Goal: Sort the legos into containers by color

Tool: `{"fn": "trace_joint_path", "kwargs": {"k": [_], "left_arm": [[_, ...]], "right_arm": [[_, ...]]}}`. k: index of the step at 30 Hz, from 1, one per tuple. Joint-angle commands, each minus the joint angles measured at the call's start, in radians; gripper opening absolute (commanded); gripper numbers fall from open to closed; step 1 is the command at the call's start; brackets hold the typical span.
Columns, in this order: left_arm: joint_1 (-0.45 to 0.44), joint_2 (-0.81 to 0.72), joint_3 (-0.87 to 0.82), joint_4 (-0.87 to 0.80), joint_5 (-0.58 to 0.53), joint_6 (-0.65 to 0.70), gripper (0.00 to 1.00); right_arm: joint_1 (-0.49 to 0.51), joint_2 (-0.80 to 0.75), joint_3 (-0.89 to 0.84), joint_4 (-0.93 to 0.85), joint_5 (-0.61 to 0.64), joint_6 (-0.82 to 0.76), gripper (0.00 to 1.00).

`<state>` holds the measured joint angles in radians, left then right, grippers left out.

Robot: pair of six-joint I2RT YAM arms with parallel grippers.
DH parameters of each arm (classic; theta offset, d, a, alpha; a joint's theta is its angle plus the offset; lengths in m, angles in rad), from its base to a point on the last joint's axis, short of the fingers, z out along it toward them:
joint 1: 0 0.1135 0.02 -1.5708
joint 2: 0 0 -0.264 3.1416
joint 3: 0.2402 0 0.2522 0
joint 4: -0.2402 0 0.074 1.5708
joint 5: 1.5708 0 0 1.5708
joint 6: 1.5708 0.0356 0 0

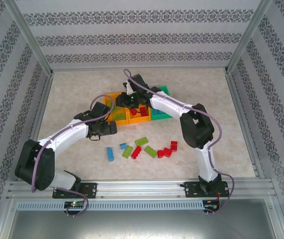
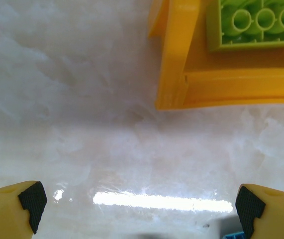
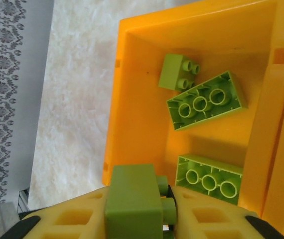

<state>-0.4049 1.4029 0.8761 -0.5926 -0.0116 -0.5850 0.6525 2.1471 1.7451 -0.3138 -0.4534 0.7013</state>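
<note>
Loose bricks: a scatter lies on the worktop [image 1: 221,149] nearest the arm bases, with a blue brick [image 1: 111,154] at the left end, lime green ones [image 1: 142,141] in the middle and red ones [image 1: 173,145] at the right end.
Left jaws: spread wide apart. The black pads [image 2: 31,201] sit at the two lower corners of the left wrist view, over bare worktop and just beside a corner of the left orange bin [image 2: 174,59].
Left arm [image 1: 67,134]: reaches from its base towards the left end of the bins.
Bins: three are joined in a row beyond the loose bricks, the left orange bin, a middle orange bin [image 1: 137,121] and a green bin [image 1: 162,91].
Left orange bin contents: three lime green bricks lie inside, a small one [image 3: 178,72] and two longer ones [image 3: 206,99].
Middle orange bin contents: red bricks [image 1: 142,110].
Right jaws: above the left orange bin, with a lime green brick [image 3: 134,199] sitting between them. I cannot tell whether they press it or stand slack around it.
</note>
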Motion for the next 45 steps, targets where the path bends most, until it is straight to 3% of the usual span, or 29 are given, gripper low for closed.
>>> {"fn": "trace_joint_path", "kwargs": {"k": [1,5,8,15,23,32,45], "left_arm": [[-0.042,-0.014,-0.003,-0.003,0.047,-0.043,1.00],[-0.110,0.003,0.002,0.028,0.064,-0.032,1.00],[-0.136,0.004,-0.017,0.080,0.106,0.067,1.00],[-0.145,-0.015,-0.020,0.055,0.172,0.261,0.99],[-0.199,0.083,0.050,-0.060,0.202,0.059,0.89],[-0.266,0.129,0.112,-0.143,0.188,-0.074,0.83],[-0.282,0.204,0.116,-0.076,0.210,-0.205,0.72]], "right_arm": [[0.007,0.038,0.054,-0.037,0.024,-0.003,0.35],[0.010,0.061,0.081,-0.057,0.024,0.001,0.48],[0.013,0.047,0.078,-0.056,0.025,-0.001,0.55],[0.011,-0.029,0.054,-0.055,0.025,-0.022,0.63],[-0.026,-0.149,-0.096,-0.062,0.095,-0.025,0.65],[-0.121,-0.321,-0.322,-0.045,0.156,-0.045,0.67],[-0.262,-0.495,-0.539,-0.035,0.196,-0.079,0.68]]}}
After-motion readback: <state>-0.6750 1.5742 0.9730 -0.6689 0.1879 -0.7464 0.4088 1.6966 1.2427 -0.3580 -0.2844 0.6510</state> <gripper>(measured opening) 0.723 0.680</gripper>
